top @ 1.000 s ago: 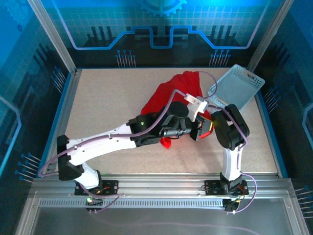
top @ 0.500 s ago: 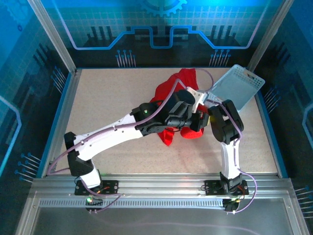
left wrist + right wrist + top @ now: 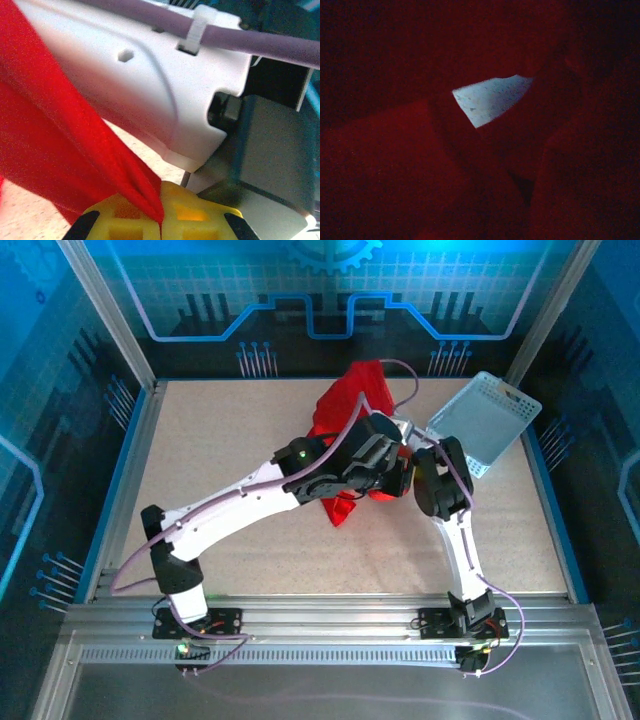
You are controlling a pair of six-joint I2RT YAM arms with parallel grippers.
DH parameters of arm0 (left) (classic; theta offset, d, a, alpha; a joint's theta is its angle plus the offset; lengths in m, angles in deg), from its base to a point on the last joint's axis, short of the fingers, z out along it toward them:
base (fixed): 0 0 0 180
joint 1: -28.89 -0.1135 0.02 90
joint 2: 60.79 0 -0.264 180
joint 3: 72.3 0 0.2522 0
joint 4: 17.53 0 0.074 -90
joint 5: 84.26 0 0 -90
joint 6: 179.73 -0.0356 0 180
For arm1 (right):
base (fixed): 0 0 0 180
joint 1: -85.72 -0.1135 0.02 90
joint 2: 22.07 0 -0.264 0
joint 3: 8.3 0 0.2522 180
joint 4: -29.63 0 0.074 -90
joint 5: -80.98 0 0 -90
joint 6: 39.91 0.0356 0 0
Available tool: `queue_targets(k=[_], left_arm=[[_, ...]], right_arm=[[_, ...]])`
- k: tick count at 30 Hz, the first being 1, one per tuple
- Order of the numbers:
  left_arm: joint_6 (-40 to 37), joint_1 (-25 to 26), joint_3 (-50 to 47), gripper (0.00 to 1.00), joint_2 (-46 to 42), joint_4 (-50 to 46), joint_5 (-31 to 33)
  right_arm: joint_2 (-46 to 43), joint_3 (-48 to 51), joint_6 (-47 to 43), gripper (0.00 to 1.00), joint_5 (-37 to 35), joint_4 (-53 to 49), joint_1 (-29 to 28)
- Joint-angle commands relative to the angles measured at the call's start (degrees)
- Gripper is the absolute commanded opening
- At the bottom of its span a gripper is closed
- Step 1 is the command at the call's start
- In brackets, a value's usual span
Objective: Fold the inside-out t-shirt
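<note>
At the left wrist, the left hand [image 3: 160,226] was clamped on a fold of the bright red cloth t-shirt [image 3: 55,145]. At the right wrist, dark red cloth framed a patch of speckled desk [image 3: 490,97], and the right hand's state could not be told. From above, the t-shirt lay bunched around the hands, with a light blue plastic mesh basket [image 3: 488,422] to their right.

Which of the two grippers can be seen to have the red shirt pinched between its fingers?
The left gripper: the red t-shirt narrows into a fold clamped between its shut yellow fingers. The right gripper's hold cannot be told.
</note>
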Motion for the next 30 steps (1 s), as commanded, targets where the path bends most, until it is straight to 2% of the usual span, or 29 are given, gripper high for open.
queue_targets(k=[1, 4, 10, 13, 17, 21, 30], left_arm=[[-0.9, 8.5, 3.5, 0.0, 8.6, 33.0, -26.1], [-2.3, 8.2, 2.5, 0.0, 7.4, 32.1, -24.0], [-4.6, 7.8, 0.1, 0.0, 5.0, 30.9, -19.6], [-5.2, 7.6, 0.1, 0.0, 4.4, 30.4, -18.9], [-5.9, 7.2, -0.2, 0.0, 3.7, 30.1, -17.7], [-6.4, 6.7, -0.9, 0.0, 2.6, 29.8, -16.4], [-7.1, 1.6, -8.2, 0.0, -4.3, 29.1, -10.5]], right_arm=[[9.1, -8.9, -2.4, 0.81, -1.5, -12.3, -8.1], [12.4, -14.4, -2.4, 0.81, -4.8, -17.9, -8.8], [15.8, -21.3, -0.8, 0.76, -6.6, -24.3, -8.7], [16.5, -22.6, -0.5, 0.76, -5.4, -25.7, -8.7], [18.7, -26.7, 1.6, 0.74, -4.6, -32.2, -9.0], [14.4, -18.8, 3.4, 0.71, -4.4, -29.8, -9.7], [-1.7, 10.9, 7.1, 0.55, -3.4, -14.1, -9.7]])
